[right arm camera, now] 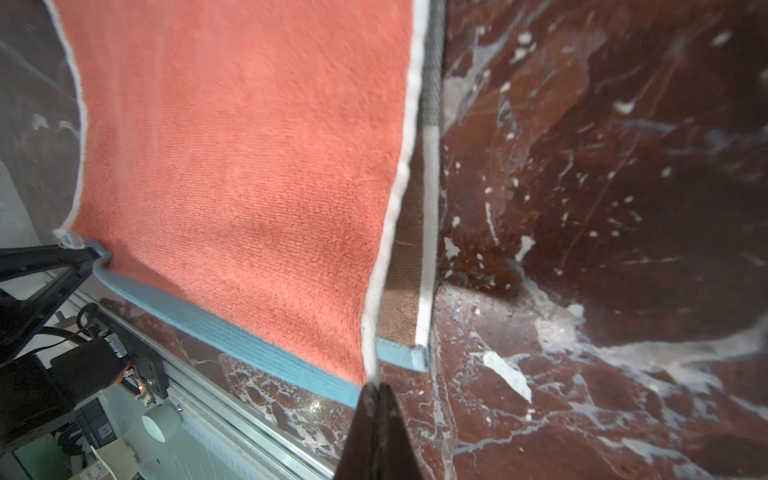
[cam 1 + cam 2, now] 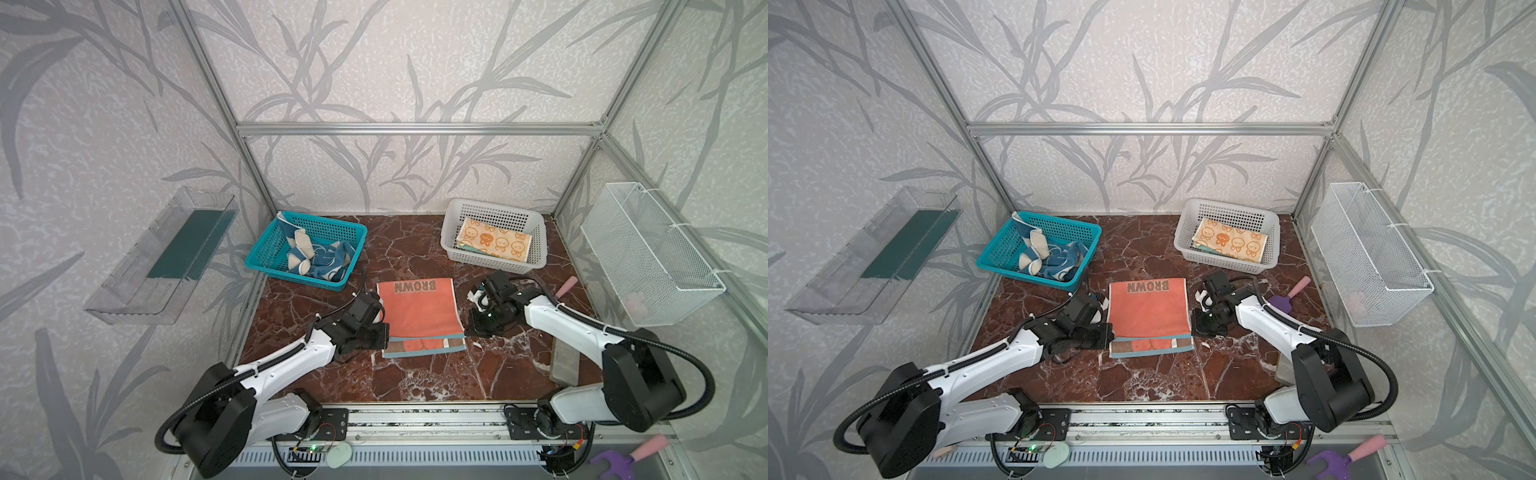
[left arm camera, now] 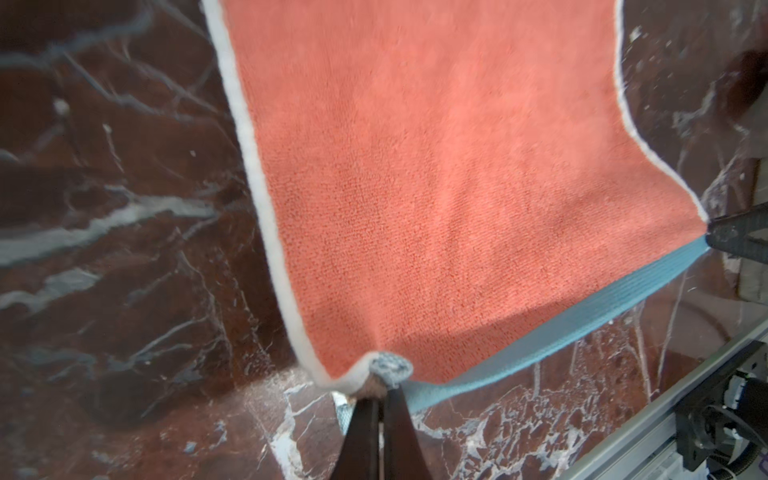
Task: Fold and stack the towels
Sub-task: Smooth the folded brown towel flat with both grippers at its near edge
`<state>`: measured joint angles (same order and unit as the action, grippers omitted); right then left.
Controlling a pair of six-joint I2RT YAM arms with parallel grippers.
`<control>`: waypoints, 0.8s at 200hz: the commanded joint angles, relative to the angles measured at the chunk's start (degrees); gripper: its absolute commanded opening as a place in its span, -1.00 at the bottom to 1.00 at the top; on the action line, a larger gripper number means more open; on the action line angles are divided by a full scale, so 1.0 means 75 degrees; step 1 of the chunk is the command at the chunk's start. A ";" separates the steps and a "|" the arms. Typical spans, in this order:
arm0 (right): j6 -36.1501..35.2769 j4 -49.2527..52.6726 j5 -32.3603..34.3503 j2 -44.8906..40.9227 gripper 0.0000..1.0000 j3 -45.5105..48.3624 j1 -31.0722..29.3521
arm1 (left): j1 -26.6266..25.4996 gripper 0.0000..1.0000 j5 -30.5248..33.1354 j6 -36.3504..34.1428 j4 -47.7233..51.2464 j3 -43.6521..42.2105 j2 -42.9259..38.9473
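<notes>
A coral-orange towel (image 2: 419, 309) (image 2: 1148, 309) printed "BROWN" lies in the middle of the marble table, folded over itself, with its lower layer showing at the front. My left gripper (image 2: 385, 337) (image 3: 380, 388) is shut on the upper layer's left blue-edged corner. My right gripper (image 2: 466, 330) (image 1: 377, 386) is shut on the right corner. The upper layer (image 3: 457, 187) (image 1: 249, 166) hangs taut between them, slightly above the table. Blue-and-cream towels (image 2: 320, 259) lie crumpled in a teal basket (image 2: 266, 249). A folded cream towel with orange figures (image 2: 494, 241) rests in a white basket (image 2: 453, 232).
A white wire basket (image 2: 648, 257) hangs on the right wall and a clear shelf (image 2: 162, 253) on the left wall. A grey block (image 2: 565, 365) and a pink-handled purple tool (image 2: 1287, 297) lie by the right arm. A metal rail (image 2: 415, 419) borders the table's front.
</notes>
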<state>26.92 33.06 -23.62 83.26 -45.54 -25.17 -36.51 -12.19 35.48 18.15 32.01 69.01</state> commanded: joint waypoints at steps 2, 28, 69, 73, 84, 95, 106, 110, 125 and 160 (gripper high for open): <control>-0.0034 -0.0153 0.0361 0.0485 -1.00 0.0471 0.0096 | -0.0003 -1.00 0.0238 0.0382 0.0047 -0.0358 0.0243; -0.0015 -0.0631 0.0312 0.0920 -1.00 0.0703 0.0091 | -0.0021 -1.00 0.0075 0.0574 -0.0494 -0.0600 0.0685; -0.0142 -0.0745 0.0493 0.1396 -1.00 0.0372 0.0089 | 0.0074 -1.00 0.0152 0.0655 -0.1081 -0.0641 0.2006; -0.0152 -0.0724 0.0511 0.1412 -1.00 0.0311 0.0086 | 0.0102 -1.00 0.0193 0.0623 -0.1030 -0.0558 0.2084; -0.0164 -0.0632 0.0520 0.1425 -1.00 0.0125 0.0097 | 0.0212 -1.00 0.0239 0.0449 -0.0879 -0.0340 0.2244; -0.0179 -0.0500 0.0513 0.1398 -1.00 -0.0071 0.0088 | 0.0382 -1.00 0.0232 0.0173 -0.0627 -0.0051 0.2316; -0.0208 -0.0286 0.0495 0.1308 -1.00 -0.0283 0.0098 | 0.0548 -1.00 0.0220 -0.0084 -0.0320 0.0273 0.2284; -0.0214 -0.0200 0.0506 0.1261 -1.00 -0.0348 0.0096 | 0.0602 -1.00 0.0227 -0.0169 -0.0180 0.0401 0.2246; -0.0277 0.0110 0.0563 0.0995 -1.00 -0.0572 0.0087 | 0.0748 -1.00 0.0309 -0.0496 0.0435 0.0851 0.2018; -0.0390 0.0765 0.0723 0.0252 -1.00 -0.0866 0.0088 | 0.0859 -1.00 0.0608 -0.0821 0.1668 0.1441 0.1181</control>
<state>25.26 32.05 -22.37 89.69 -50.41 -24.99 -30.96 -12.91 32.88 18.68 40.49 82.46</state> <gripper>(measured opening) 0.047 0.047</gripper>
